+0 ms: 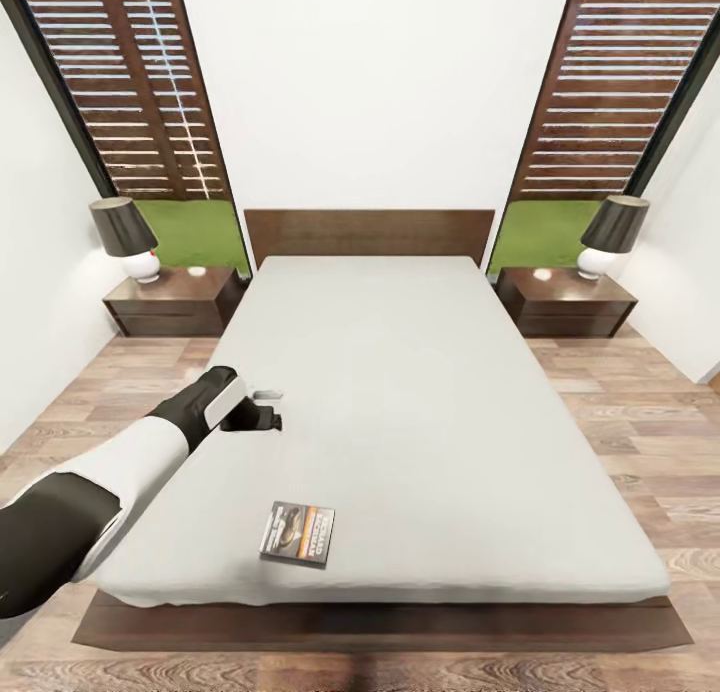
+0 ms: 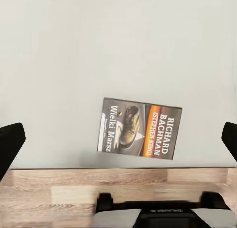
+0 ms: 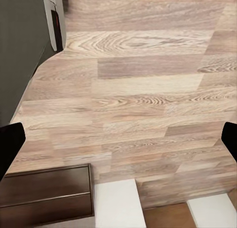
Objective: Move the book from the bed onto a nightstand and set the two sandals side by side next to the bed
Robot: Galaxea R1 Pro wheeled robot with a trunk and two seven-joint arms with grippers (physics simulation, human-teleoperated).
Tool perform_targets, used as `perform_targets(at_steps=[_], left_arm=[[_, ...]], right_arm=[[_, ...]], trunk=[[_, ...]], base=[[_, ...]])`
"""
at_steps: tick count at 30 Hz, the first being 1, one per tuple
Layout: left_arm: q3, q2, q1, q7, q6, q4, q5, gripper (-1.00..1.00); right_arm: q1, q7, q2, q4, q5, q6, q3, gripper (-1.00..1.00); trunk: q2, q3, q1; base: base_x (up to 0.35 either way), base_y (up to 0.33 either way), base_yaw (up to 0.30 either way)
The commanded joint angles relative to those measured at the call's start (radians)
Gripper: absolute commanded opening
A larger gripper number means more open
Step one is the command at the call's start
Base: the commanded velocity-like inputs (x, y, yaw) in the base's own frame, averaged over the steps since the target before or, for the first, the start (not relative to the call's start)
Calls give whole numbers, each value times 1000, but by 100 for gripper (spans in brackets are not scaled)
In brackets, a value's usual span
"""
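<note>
Near the foot edge of the light-grey mattress (image 1: 420,392), the thin dark paperback with the orange band (image 1: 297,533) is seen lying flat, light and slightly flexible, best pinched at an edge by the wide-spread left gripper (image 1: 268,409).

Your left arm (image 1: 120,472) reaches forward, its hand (image 1: 262,412) open. Your right hand's fingers (image 3: 10,144) are spread wide too.

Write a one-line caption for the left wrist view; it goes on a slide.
Open left gripper hovers above the book lying flat on the grey bed, near its edge.
</note>
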Motion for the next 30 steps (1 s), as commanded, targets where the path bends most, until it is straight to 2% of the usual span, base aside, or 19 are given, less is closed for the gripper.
perform_targets(at_steps=[1, 9, 13, 20, 30], left_arm=[[-6, 2, -16, 9, 26, -3, 11, 100], [-4, 1, -130, 16, 122, 10, 9, 100], [-4, -3, -169, 16, 155, 22, 10, 100], [-4, -7, -190, 17, 155, 54, 11, 100], [-3, -7, -196, 23, 155, 99, 11, 100]], right_arm=[[-1, -4, -1, 3, 10, 1, -8, 100], [6, -4, 0, 3, 10, -2, -8, 100], [7, -4, 0, 3, 10, -3, -8, 100], [8, -4, 3, 2, 11, -4, -7, 100], [8, -4, 20, 2, 11, -3, -7, 100]], trunk=[[-2, -4, 1], [-2, -17, 1], [-2, -23, 1], [-2, -35, 1], [-2, -51, 1]], base=[[0, 0, 0], [0, 0, 0], [0, 0, 0], [0, 0, 0], [0, 0, 0]])
